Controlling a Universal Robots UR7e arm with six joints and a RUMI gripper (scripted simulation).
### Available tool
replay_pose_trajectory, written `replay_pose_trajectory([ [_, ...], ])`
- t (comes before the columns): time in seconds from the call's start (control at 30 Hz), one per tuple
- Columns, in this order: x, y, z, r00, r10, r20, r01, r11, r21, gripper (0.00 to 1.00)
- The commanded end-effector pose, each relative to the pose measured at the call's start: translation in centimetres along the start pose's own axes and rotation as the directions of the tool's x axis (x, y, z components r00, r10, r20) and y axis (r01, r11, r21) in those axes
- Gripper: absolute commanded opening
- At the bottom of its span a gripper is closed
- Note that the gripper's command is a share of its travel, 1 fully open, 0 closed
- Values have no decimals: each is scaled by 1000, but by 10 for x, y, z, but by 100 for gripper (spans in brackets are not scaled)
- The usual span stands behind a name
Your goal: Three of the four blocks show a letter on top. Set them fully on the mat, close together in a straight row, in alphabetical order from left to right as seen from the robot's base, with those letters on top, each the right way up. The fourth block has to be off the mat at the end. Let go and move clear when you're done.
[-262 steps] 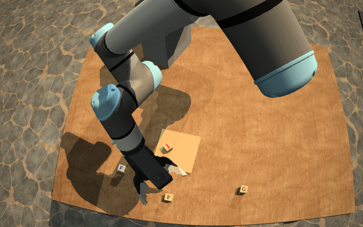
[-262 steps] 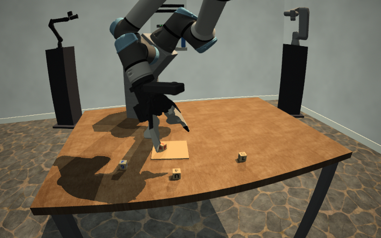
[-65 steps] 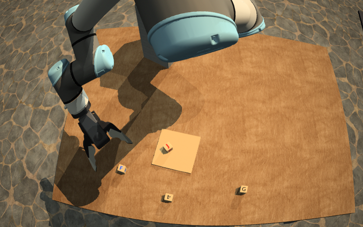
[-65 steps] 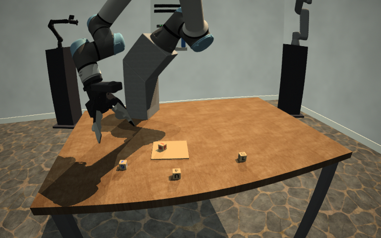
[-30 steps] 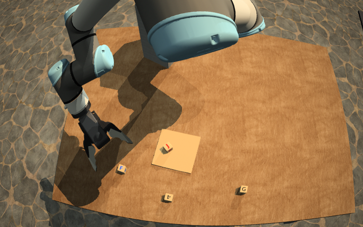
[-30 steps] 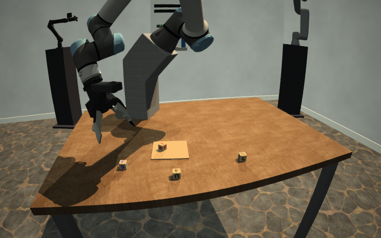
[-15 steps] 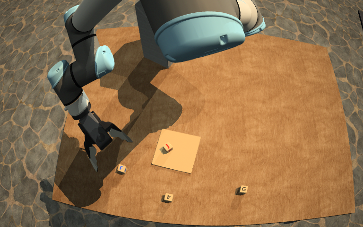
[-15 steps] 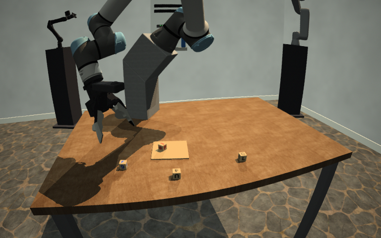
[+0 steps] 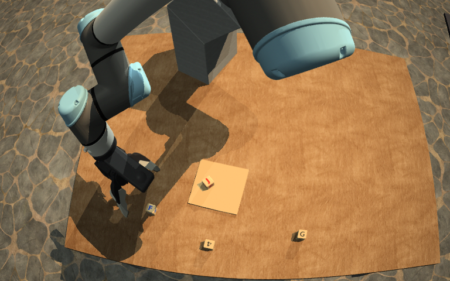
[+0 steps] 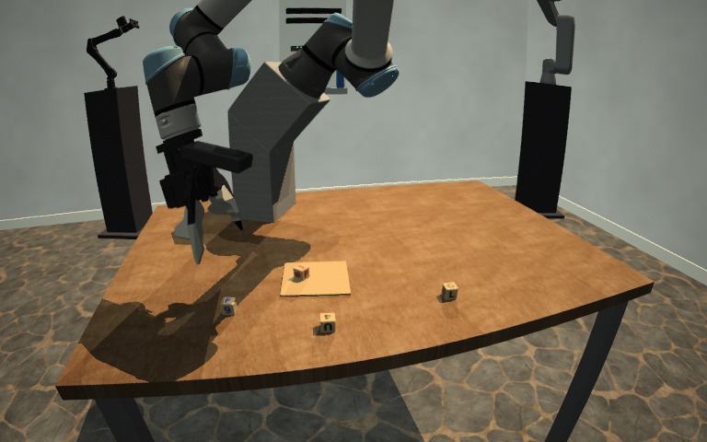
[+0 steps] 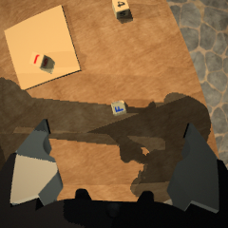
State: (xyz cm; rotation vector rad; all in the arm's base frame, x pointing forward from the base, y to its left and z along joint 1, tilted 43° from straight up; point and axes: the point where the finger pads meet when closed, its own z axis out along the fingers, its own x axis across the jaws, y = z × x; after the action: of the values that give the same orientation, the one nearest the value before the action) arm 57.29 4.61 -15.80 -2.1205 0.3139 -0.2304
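The jaws stood spread wide with nothing between them, above the table, toward the side edge beneath the bent wrist of the arm. The F block lay near the corner where that edge met the curved edge; the wrist view put it ahead of the jaws, apart from both. Its blue F read plainly from the top, while the exterior view added a blue figure on a side, a 9 or a 6.

The mat carried one block, the red-lettered block. Its top mark was probably a J; only the exterior showed its two red-marked sides together.

Near the middle of the curved edge sat the 4 block, off the mat, with a dark U-like mark on the side facing the exterior camera. The G block sat farther along that edge, toward the opposite corner, also off the mat. The exterior showed an L on its side; the wrist view left this block out.
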Motion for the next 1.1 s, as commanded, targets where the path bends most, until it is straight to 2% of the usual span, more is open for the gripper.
replay_pose_trajectory([
  [0.0,-1,1,-3,995,-98,33,101,991,-92,100],
  [0.2,3,1,-11,978,-196,72,206,962,-181,100],
  [0.27,3,1,-11,978,-196,72,206,962,-181,100],
  [0.37,6,1,-17,964,-249,97,265,936,-231,100],
  [1.07,8,2,-18,962,-254,99,271,933,-238,100],
])
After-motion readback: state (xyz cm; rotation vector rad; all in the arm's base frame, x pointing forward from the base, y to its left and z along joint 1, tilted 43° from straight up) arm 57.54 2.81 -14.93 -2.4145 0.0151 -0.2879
